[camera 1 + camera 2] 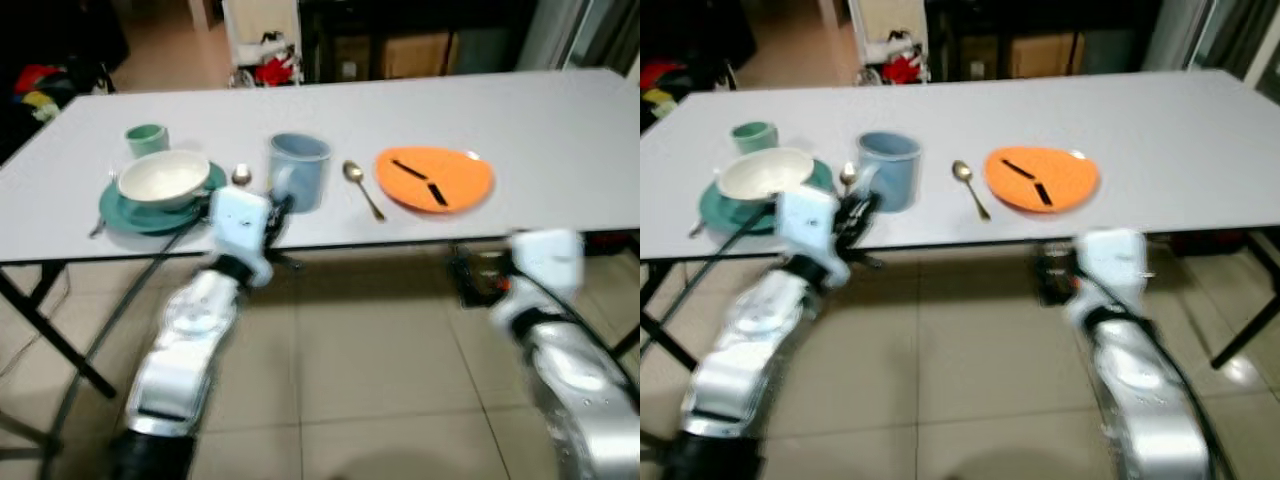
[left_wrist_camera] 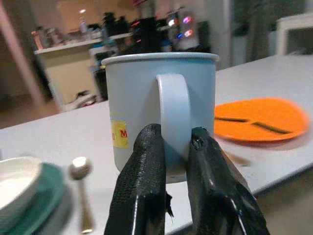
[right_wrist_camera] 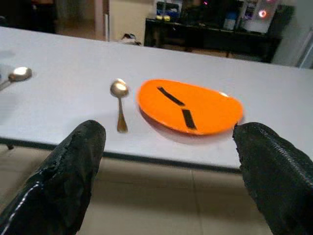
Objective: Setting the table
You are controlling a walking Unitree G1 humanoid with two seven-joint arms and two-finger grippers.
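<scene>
A light blue mug point(image 1: 299, 170) is held up in the air near the front edge of the white table point(image 1: 560, 120). My left gripper point(image 2: 176, 147) is shut on the mug's handle point(image 2: 173, 105), one black finger on each side. To the mug's right lie a gold spoon point(image 1: 362, 188) and an orange plate point(image 1: 434, 178) with black marks. To its left, a white bowl point(image 1: 163, 177) sits on a teal plate point(image 1: 125, 208), with a green cup point(image 1: 146, 138) behind and a small spoon point(image 1: 241, 175) beside. My right gripper point(image 3: 171, 132) hangs open just off the table's front edge, facing the orange plate point(image 3: 188, 107) and spoon point(image 3: 120, 105).
Black folding table legs point(image 1: 50, 335) stand at the left over a tiled floor point(image 1: 370, 370). Dark furniture and red and white clutter point(image 1: 265, 60) sit beyond the table's far edge. The right end of the tabletop is bare.
</scene>
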